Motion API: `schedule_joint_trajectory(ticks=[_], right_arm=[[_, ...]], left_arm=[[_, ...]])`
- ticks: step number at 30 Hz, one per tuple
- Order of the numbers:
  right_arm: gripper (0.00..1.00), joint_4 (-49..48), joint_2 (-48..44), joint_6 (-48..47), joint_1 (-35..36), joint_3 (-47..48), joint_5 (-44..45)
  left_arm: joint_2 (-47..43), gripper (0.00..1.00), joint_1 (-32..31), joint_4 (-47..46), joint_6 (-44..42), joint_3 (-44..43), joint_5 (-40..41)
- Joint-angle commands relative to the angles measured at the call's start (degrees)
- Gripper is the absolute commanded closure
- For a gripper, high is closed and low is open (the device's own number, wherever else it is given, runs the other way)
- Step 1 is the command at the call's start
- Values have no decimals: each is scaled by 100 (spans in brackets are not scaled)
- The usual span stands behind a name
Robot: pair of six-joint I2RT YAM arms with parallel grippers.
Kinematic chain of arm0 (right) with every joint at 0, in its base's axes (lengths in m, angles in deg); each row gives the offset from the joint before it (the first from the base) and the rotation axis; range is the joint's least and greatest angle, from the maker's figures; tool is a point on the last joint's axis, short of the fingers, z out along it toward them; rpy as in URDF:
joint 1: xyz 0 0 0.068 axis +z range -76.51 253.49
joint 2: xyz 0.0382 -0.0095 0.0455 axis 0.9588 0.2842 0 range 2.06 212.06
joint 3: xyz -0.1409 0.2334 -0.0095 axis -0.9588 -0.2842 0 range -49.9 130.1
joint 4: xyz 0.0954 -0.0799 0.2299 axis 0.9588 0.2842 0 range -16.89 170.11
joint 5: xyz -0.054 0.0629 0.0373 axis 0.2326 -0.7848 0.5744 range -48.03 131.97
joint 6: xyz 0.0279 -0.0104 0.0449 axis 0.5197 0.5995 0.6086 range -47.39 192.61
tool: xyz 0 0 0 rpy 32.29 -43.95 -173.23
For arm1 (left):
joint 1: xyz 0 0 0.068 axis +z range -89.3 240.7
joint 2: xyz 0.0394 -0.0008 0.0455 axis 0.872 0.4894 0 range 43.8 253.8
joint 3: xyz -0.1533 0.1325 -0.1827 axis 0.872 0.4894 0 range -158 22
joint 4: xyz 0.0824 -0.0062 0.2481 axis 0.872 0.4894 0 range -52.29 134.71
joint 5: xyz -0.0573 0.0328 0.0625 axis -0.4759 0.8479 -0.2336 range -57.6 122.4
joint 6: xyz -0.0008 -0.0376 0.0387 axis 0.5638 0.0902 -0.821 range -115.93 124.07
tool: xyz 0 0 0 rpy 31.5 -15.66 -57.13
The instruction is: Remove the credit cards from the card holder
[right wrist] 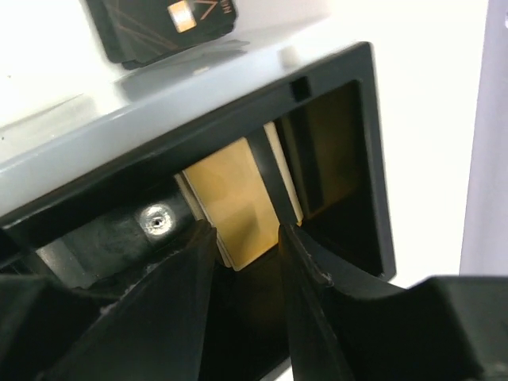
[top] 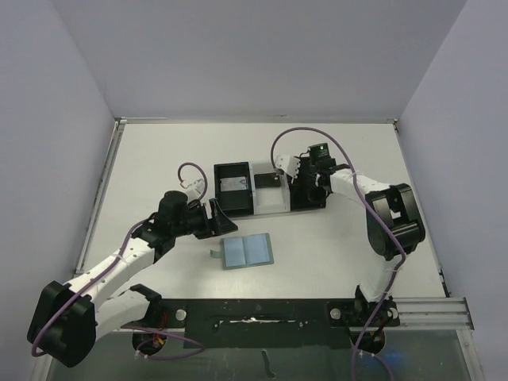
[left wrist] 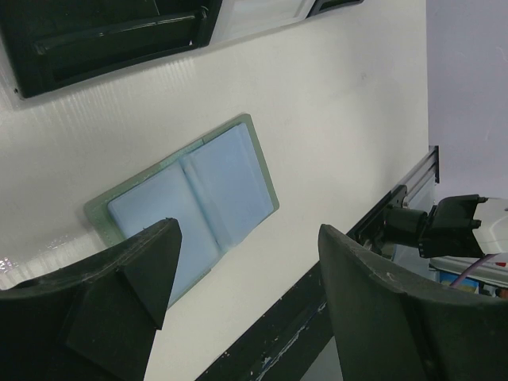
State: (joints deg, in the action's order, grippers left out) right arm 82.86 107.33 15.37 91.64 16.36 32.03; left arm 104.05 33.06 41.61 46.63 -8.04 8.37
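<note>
The left gripper (top: 217,219), jaws spread wide and empty, hovers just left of the card holder (top: 248,252). The holder lies opened flat, with bare desk (top: 341,246) along every edge. Farther right, a dark card (top: 267,180) rests on a white tray (top: 274,202). The right gripper (right wrist: 246,232), jaws narrowly parted, reaches inside a black box (right wrist: 373,159), where a gold card (right wrist: 234,190) lies just past its tips.
</note>
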Motion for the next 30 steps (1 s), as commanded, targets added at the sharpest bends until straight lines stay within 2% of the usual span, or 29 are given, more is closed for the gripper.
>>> schedule_joint_trajectory(ticks=[1, 3, 6, 9, 14, 16, 18, 21, 23, 25, 30], right_arm=[[60, -694, -833, 871, -33, 112, -91], [57, -971, -1203, 1545, -34, 1, -130], [48, -1305, -1786, 3499, -40, -105, -27], [39, -1037, -2252, 5243, -43, -100, 267], [13, -375, -2953, 7423, -90, -301, 811], [1, -211, -3223, 7872, -120, -464, 918], [2, -45, -3508, 8642, -159, -787, 1180], [0, -481, -3953, 9109, -193, -1379, 112], [6, -764, -4063, 9650, -48, -1760, -327], [10, -725, -3962, 10056, 337, -1977, -410], [26, -331, -3104, 10553, 1680, -1947, 59]], left_arm=[[-51, 31, 39, -162, -86, -142, -129], [-61, 31, 39, -147, -81, -135, -137], [-43, 31, 37, -108, -59, -101, -146], [19, 31, 34, -74, -63, -82, -166], [181, 34, 31, -56, -72, -97, -197], [247, 35, 30, -52, -84, -122, -220], [295, 36, 28, -26, -98, -150, -221], [320, 38, 23, 50, -65, -125, -215], [351, 38, 22, 250, -47, -115, -85], [420, 39, 22, 450, -20, -100, 32], [806, 38, -31, 899, -204, -277, -96]])
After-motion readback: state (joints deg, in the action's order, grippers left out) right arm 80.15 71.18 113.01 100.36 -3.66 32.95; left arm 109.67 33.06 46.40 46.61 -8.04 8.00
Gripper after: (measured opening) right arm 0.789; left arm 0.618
